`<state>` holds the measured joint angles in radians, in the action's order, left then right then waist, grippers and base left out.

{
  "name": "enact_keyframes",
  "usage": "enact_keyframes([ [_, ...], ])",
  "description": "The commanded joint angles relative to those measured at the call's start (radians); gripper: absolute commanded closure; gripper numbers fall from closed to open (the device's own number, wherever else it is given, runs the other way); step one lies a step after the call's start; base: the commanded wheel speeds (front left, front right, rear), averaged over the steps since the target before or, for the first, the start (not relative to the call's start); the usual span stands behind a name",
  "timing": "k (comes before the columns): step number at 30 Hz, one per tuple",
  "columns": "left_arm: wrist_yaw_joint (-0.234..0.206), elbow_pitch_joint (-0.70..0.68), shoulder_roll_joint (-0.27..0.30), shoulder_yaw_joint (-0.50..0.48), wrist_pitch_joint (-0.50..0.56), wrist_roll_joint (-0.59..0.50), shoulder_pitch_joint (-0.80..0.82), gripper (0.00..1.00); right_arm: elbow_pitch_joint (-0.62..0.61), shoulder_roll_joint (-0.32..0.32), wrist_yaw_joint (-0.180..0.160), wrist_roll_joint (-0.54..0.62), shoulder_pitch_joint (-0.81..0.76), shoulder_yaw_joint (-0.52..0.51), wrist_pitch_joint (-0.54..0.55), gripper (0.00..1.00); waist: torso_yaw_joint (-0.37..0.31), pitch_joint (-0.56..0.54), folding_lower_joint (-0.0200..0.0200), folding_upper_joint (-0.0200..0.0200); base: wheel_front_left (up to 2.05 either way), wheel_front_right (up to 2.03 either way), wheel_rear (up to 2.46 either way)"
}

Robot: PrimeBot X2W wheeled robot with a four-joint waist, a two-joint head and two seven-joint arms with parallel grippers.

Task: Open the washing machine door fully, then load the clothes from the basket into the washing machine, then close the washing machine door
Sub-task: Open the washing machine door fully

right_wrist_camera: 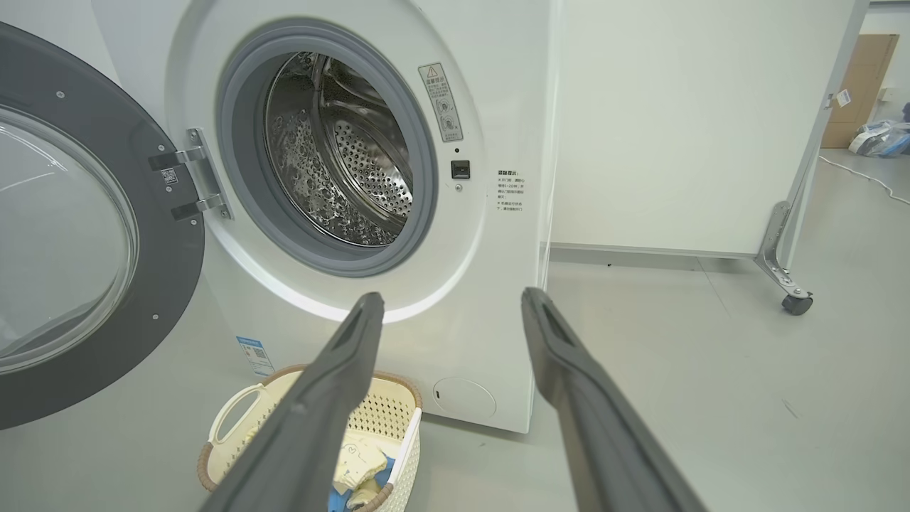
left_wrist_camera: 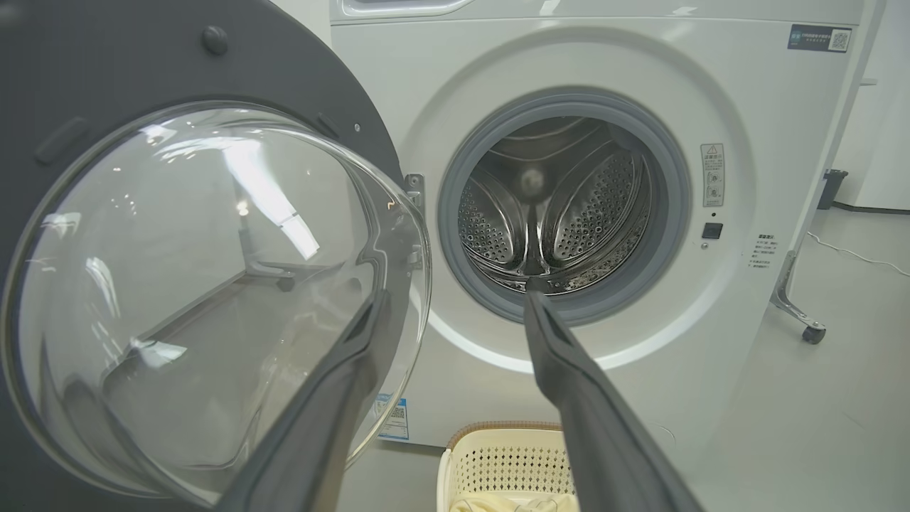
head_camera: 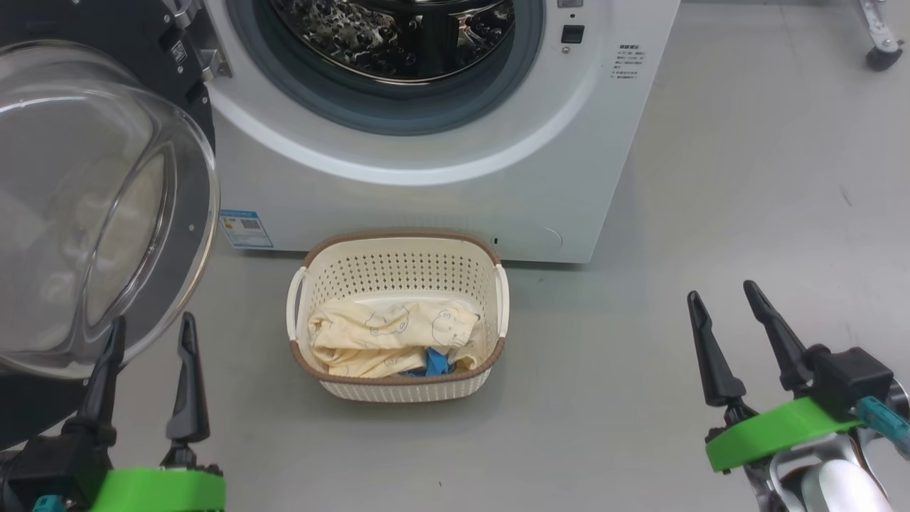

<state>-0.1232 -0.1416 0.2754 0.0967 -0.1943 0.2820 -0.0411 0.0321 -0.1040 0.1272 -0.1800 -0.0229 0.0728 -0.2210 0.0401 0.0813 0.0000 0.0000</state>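
Note:
The washing machine (head_camera: 441,192) stands with its steel drum (left_wrist_camera: 561,206) exposed. The washing machine door (head_camera: 92,206) is swung out to the left, glass bowl bulging toward me, and it is also in the left wrist view (left_wrist_camera: 213,284) and the right wrist view (right_wrist_camera: 71,235). The basket (head_camera: 398,267) sits on the floor before the machine, holding pale yellow and blue clothes (head_camera: 391,334). My left gripper (head_camera: 152,334) is open and empty, just below the door's glass. My right gripper (head_camera: 721,293) is open and empty over bare floor, right of the basket (right_wrist_camera: 387,412).
A white partition panel (right_wrist_camera: 675,121) on a metal foot with a caster (right_wrist_camera: 796,302) stands right of the machine. The caster (head_camera: 881,53) also shows at far right in the head view. Grey floor (head_camera: 746,178) spreads to the right and in front.

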Motion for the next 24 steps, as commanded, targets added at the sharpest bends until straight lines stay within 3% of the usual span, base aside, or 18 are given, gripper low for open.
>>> enact_keyframes([
  [1,0.0,-0.026,0.018,-0.041,-0.006,0.006,0.029,0.0,-0.039,-0.007,0.003,0.007,0.011,0.02,-0.013,0.0,-0.003,-0.005,0.0,0.0,0.0,0.0,0.0],
  [24,-0.001,0.045,-0.017,0.004,-0.036,0.019,-0.028,0.0,-0.034,0.02,0.003,0.028,-0.055,-0.007,-0.022,0.0,-0.036,-0.031,0.0,0.0,0.0,0.0,0.0],
])
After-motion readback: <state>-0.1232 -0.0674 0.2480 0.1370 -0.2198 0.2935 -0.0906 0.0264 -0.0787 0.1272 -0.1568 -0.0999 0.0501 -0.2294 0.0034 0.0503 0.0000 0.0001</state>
